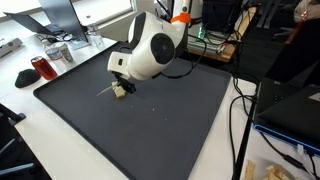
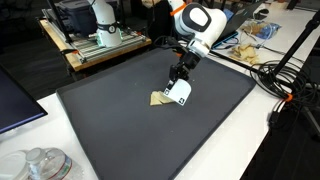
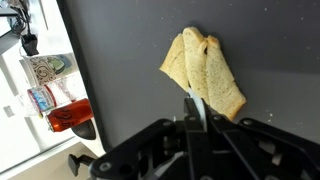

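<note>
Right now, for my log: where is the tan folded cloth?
The tan folded cloth lies near the middle of the dark mat in an exterior view, one end pinched between the end effector's tips.

Inventory, counted by kind:
- Robot arm (image 1: 150,45): one, white.
- Gripper (image 3: 195,105): one.
- Tan folded piece (image 3: 205,70): one, with three folded lobes showing in the wrist view.
- Dark mat (image 1: 170,130): one, seen in both exterior views.
- Red-brown can (image 3: 70,118): one.
- Wooden cart (image 2: 100,50): one, in an exterior view.
- Black cables (image 1: 240,120): several, too tangled for an exact count.
</note>
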